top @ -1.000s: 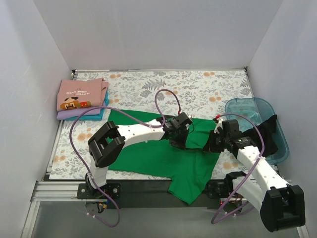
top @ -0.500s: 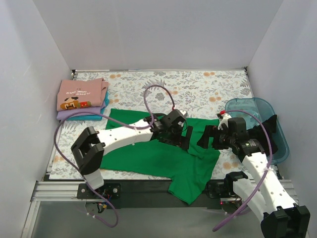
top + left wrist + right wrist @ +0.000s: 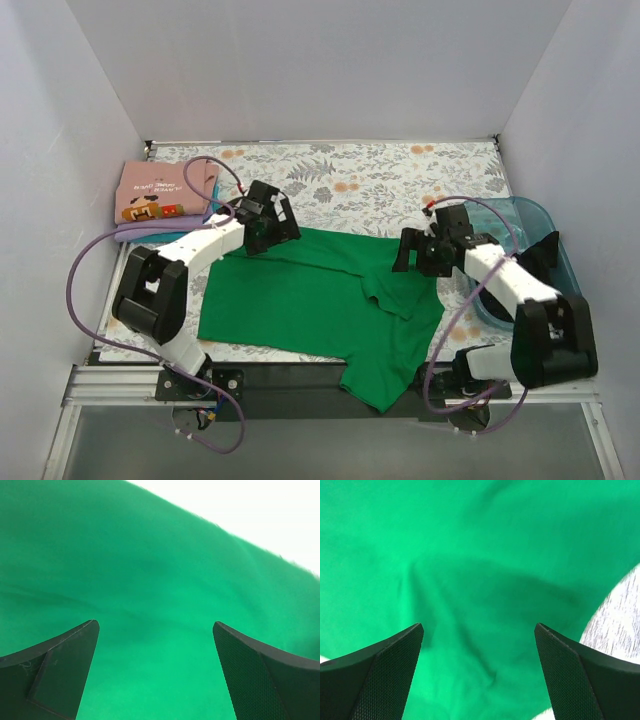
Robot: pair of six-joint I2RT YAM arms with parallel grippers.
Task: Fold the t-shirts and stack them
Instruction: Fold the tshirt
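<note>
The left arm has swung off the middle of the green t-shirt (image 3: pixel 300 295) and out to its far left corner, and the right arm has shifted up along the shirt's right edge! The left pincer (image 3: pixel 272 232) sits low over the cloth, jaws spread wide, gripping nothing. Plain green fabric fills the gap between its fingers (image 3: pixel 60 665). Same story for the right pincer (image 3: pixel 408 256): wide apart and empty, with a rumpled fold of green directly below and a sliver of the floral table (image 3: pixel 620 615) off to one side. The shirt lies spread between the two pincers, one end draped over the near table edge. Just outside the left pincer is the folded stack (image 3: pixel 140 230), pink tee (image 3: pixel 160 190) on top. To the right of the right pincer is the teal bin (image 3: pixel 505 210) with dark tees (image 3: pixel 545 255) inside.
</note>
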